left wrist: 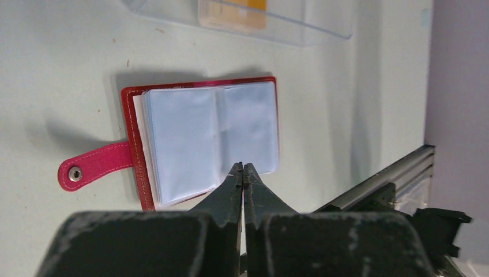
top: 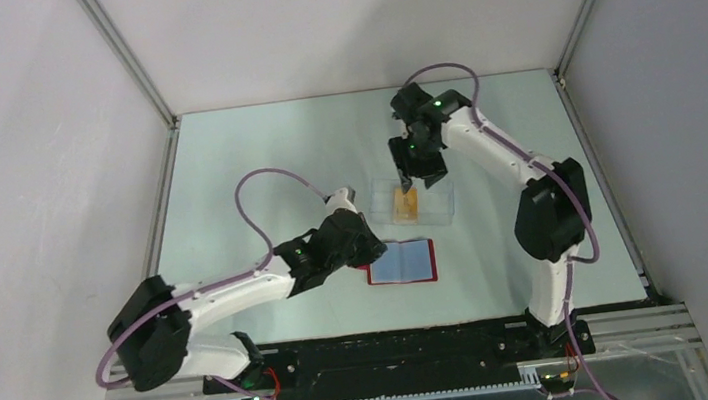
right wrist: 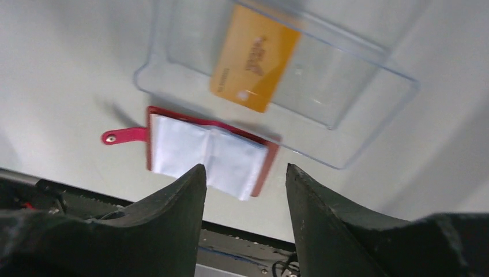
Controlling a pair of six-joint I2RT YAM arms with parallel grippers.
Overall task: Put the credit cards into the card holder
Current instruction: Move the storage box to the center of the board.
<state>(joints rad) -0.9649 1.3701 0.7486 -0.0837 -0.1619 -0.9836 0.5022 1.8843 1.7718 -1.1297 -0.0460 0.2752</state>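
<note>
At mid-bench [top: 256, 171] the card holder [top: 401, 262] lies spread open, left claw [left wrist: 243, 167] pinched shut and empty at its nine o'clock edge, hovering above it, while at twelve o'clock the right claw [top: 411, 181] gapes empty over a credit card [right wrist: 254, 57] in the clear box [right wrist: 369, 98].

A clear box [top: 439, 206] lay flat near the centre of the table [top: 245, 162], slightly toward one o'clock. White walls [top: 340, 20] stood at nine, twelve and three o'clock, with metal struts [top: 125, 57] in the far corners. A black strip [top: 397, 344] ran along six o'clock.
</note>
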